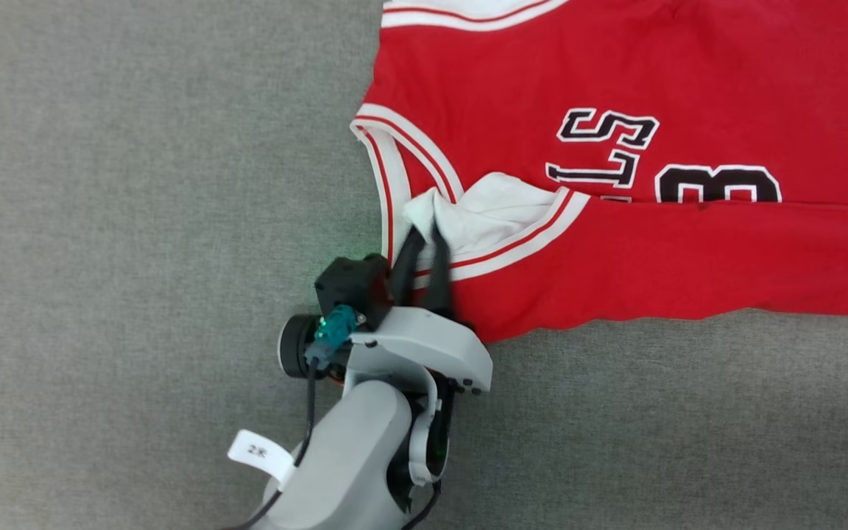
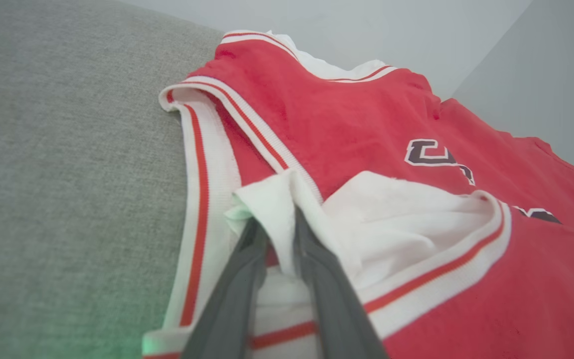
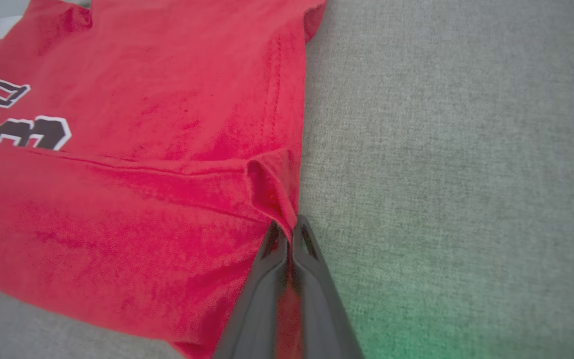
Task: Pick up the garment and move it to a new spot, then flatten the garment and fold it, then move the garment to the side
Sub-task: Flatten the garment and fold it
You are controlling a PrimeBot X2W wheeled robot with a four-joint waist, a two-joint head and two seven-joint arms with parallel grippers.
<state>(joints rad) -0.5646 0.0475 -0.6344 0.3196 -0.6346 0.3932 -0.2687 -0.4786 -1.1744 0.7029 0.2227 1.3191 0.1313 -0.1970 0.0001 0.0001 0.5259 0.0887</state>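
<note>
Here, a red garment (image 1: 615, 96) lies on a grey fabric surface (image 1: 137, 221), its long axis running left to right, its near edge folded over the chest lettering. The left gripper (image 1: 428, 235) is loosening on the white fabric (image 2: 277, 204) at the left end. The right gripper (image 3: 288, 225) pinches the fold's red corner at the right end. Each arm is at its nearer end, so the fold probably travels away from the robot.
</note>
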